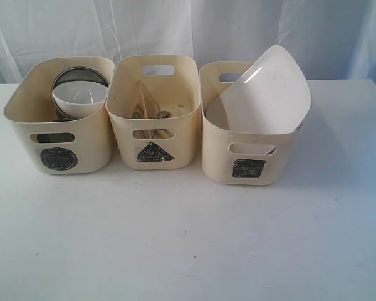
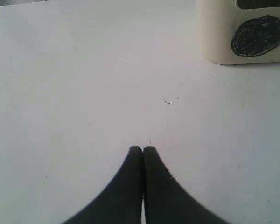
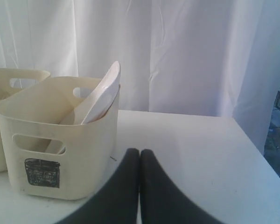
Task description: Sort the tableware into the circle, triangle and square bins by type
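Observation:
Three cream bins stand in a row in the exterior view. The circle bin (image 1: 25,110) on the left holds a small white bowl (image 1: 79,96) and steel ware (image 1: 80,73) behind it. The triangle bin (image 1: 122,110) in the middle holds wooden chopsticks (image 1: 148,100) and steel cutlery (image 1: 160,115). The square bin (image 1: 238,150) on the right holds a large square white plate (image 1: 266,91) leaning up over its rim. Neither arm shows in the exterior view. My left gripper (image 2: 142,148) is shut and empty over bare table, the circle bin (image 2: 214,32) ahead. My right gripper (image 3: 139,151) is shut and empty beside the square bin (image 3: 84,154).
The white table (image 1: 188,238) extends in front of the bins. A white curtain (image 1: 175,28) hangs behind them. In the right wrist view the table's far edge (image 3: 252,140) lies near a window.

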